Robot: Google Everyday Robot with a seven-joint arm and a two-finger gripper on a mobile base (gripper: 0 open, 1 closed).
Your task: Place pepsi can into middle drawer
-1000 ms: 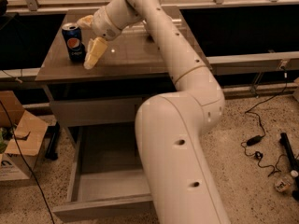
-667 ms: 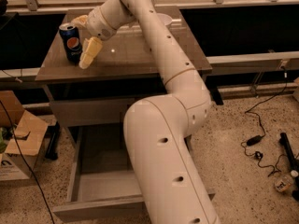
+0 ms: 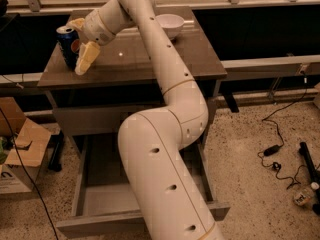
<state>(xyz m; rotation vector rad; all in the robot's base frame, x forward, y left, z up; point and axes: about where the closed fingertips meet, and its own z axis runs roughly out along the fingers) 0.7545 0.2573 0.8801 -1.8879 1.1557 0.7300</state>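
While the white arm (image 3: 165, 149) bends up from the foreground and stretches over the grey-brown surface (image 3: 150, 59), its hand (image 3: 77, 45) hangs at the left end of it. The two pale yellow fingers (image 3: 86, 58) are spread apart. One points down just to the right of the pepsi can (image 3: 66, 46), and the other shows behind the can's silver top. From here I cannot tell whether either finger touches the can.

The can stands upright on the surface, right against the hand's left side, near the left edge. A white bowl (image 3: 170, 24) sits well off to the hand's right, toward the back. Far below the hand, the middle drawer (image 3: 80, 176) is pulled out over the speckled floor (image 3: 260, 194), partly hidden by the arm. A cardboard box (image 3: 22, 151) lies on the floor below and left of the hand, and black cables (image 3: 272, 149) trail far off to the right.
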